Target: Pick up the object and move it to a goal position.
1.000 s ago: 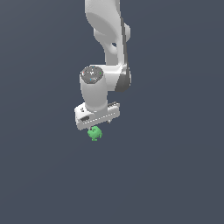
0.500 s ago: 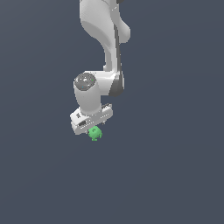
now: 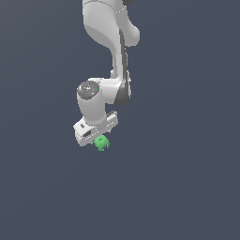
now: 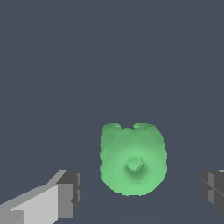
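Loosely, object (image 4: 133, 159) between claw (image 4: 140, 192) fingers

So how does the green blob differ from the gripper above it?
The green blob is bright green; the gripper is white with dark grey fingertips. The blob is lumpy and rounded with small knobs; the gripper is blocky and flat-faced. The blob is much smaller than the gripper, whose open fingers straddle it without touching.
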Tool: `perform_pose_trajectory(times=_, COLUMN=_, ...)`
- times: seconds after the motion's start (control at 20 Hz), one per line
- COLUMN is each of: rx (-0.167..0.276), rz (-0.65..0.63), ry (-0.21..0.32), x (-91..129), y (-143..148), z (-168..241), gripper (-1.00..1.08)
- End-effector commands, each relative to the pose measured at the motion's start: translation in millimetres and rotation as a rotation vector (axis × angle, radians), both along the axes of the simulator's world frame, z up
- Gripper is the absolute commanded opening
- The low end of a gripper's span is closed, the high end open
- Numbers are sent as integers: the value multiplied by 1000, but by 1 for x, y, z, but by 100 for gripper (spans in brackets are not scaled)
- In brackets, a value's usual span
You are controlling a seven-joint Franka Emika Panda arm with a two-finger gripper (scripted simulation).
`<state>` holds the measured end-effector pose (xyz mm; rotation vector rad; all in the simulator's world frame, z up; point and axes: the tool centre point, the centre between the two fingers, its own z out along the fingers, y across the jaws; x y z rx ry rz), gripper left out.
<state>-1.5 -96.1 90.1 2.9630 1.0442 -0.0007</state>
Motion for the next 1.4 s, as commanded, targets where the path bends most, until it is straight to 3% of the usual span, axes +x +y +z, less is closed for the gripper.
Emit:
perform_pose_trajectory(times=0.0, rx=0, rz=0, ry=0, x=0, y=0, z=0, gripper=100)
perform_pose_trajectory(times=0.85, rx=0, rz=4, ry=0, x=0, y=0, z=-50, gripper=100)
perform_pose_trajectory(times=0.9, rx=0, rz=4, ry=0, x=0, y=0, z=-50, gripper=-100)
perform_pose_trajectory(times=1.35, rx=0, rz=4, ry=0, x=0, y=0, z=-50, gripper=-100)
